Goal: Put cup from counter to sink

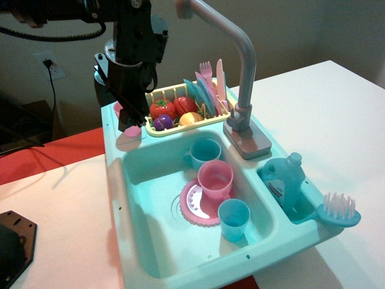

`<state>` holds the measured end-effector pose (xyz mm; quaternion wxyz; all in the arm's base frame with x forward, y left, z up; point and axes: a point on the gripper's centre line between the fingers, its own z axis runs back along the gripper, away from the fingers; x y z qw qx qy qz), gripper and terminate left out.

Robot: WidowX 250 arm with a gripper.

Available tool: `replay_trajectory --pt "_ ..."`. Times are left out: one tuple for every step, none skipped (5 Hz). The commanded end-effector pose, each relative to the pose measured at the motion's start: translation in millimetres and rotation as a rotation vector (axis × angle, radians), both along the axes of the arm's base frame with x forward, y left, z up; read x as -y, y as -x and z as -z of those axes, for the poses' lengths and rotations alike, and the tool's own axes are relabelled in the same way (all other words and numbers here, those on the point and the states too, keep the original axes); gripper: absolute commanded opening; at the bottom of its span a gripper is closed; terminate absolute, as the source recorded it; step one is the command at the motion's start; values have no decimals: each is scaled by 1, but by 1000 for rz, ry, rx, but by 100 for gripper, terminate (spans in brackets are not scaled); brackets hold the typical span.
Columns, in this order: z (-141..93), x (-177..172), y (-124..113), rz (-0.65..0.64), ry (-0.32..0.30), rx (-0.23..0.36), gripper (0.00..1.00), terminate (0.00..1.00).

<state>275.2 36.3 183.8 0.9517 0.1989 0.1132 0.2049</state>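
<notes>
My black claw (131, 120) comes down at the back left corner of the light-teal counter (114, 174), over the pale pink cup (128, 137), which stands on that ledge just left of the yellow dish rack (180, 108). My own fingers cover the cup's upper part, so I cannot tell whether they are spread or pinching it. The toy unit sits on a white tabletop (337, 120); a red strip (54, 150) shows at the left, and a wall outlet (48, 63) with a black cord hangs on the dim wall behind. In the sink (150, 180), a salmon-pink cup (215, 179) rests on a pink plate (195, 205), with one blue cup (233, 220) in front and another (203, 152) behind. The grey faucet (240, 72) is cut off at the top edge. A blue soap bottle (281, 180) and brush (340, 211) occupy the right side compartment. A dark object at the lower left corner is cropped and hard to identify.
</notes>
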Motion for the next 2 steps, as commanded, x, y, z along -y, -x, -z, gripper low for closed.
replay_trajectory --pt "0 0 0 0 0 0 100 0" --pt "11 -13 -13 -39 -8 -11 100 0"
